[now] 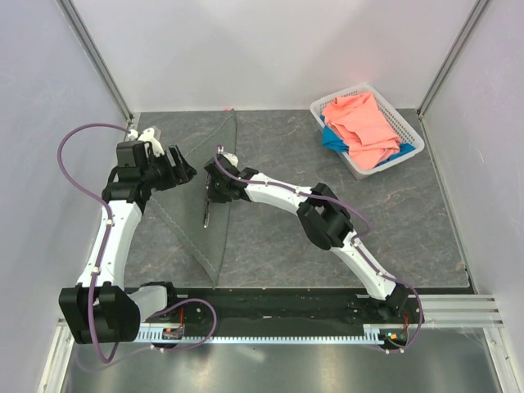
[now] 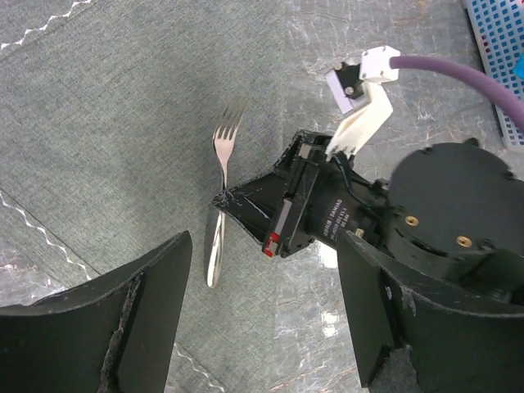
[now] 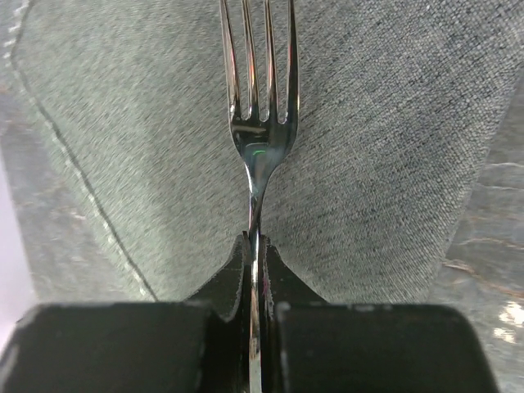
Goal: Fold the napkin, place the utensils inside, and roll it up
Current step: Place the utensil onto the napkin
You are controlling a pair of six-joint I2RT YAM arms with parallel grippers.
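Observation:
The dark grey napkin lies folded into a triangle on the table, its long edge running from the back toward the arms' bases. My right gripper is shut on the neck of the silver fork, which it holds over the napkin. In the left wrist view the fork points its tines away, with its handle toward that camera. I cannot tell whether the fork touches the cloth. My left gripper stands open and empty just left of the right one, over the napkin's edge.
A white basket stands at the back right, holding a salmon-pink cloth and a blue cloth. White walls close in the left, back and right sides. A metal rail runs along the near edge.

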